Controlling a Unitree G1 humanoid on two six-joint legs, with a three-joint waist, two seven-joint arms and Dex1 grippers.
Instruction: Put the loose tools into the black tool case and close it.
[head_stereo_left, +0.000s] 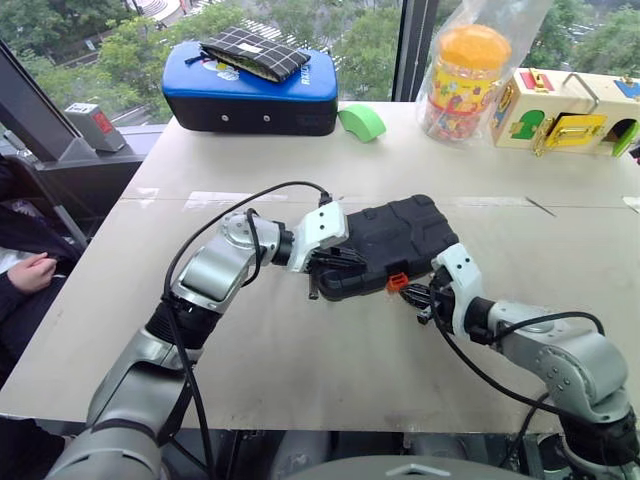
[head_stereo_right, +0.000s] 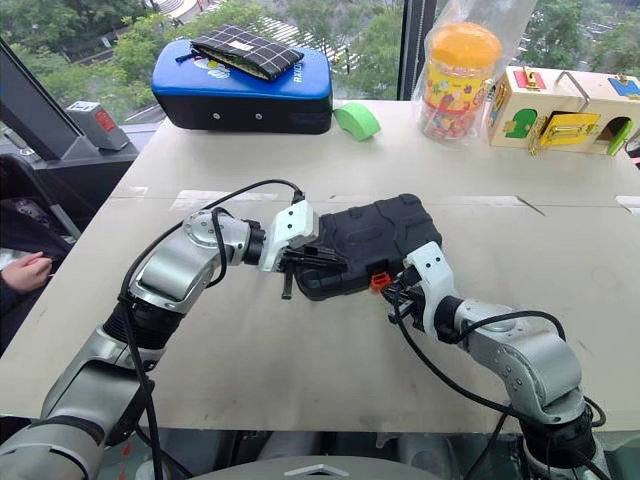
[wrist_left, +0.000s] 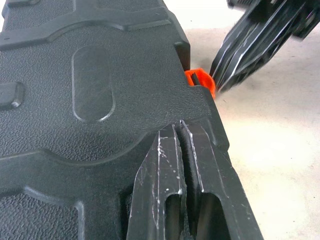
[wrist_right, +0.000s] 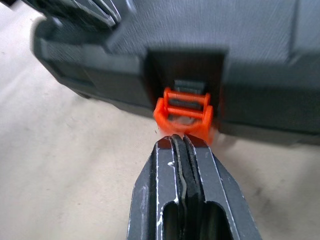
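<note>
The black tool case lies with its lid down in the middle of the table. The loose tools are hidden. My left gripper is shut, and its fingertips rest on top of the lid at the case's near left corner. My right gripper is shut too, its tips right against the lower edge of the small orange latch on the case's front side. In the left wrist view the right gripper shows beside the latch.
At the back of the table stand a blue-topped soft case with a checked pouch on it, a green object, a bagged toy jar and a wooden latch box. A person's hand is at the left edge.
</note>
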